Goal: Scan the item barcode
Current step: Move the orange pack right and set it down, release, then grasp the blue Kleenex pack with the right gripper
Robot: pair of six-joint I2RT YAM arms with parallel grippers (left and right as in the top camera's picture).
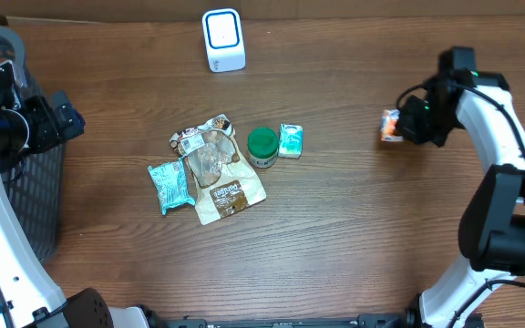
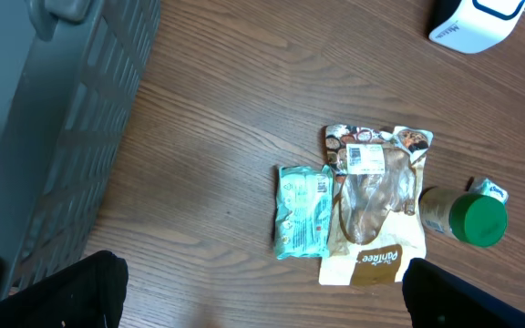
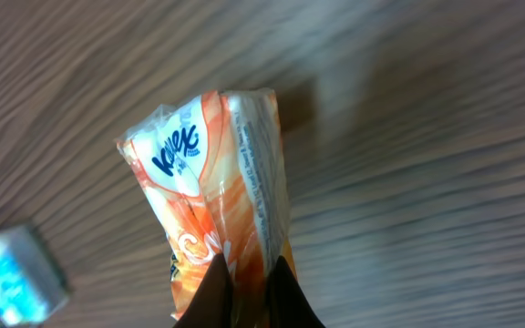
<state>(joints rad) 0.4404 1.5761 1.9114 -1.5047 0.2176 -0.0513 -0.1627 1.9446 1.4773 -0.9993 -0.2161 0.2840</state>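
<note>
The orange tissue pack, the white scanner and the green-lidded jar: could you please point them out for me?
orange tissue pack [image 3: 210, 178], right wrist view, middle of its wrapper.
white scanner [image 1: 223, 36], overhead view, its blue-ringed face.
green-lidded jar [image 1: 262, 142], overhead view, centre of the lid.

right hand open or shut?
Shut on the orange Kleenex pack: the right hand pinches its lower end in the wrist view.

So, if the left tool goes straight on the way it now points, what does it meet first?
Probably the teal packet on the wooden table, ahead of the open left tool. Depth is unclear, so it may touch bare wood first.
</note>
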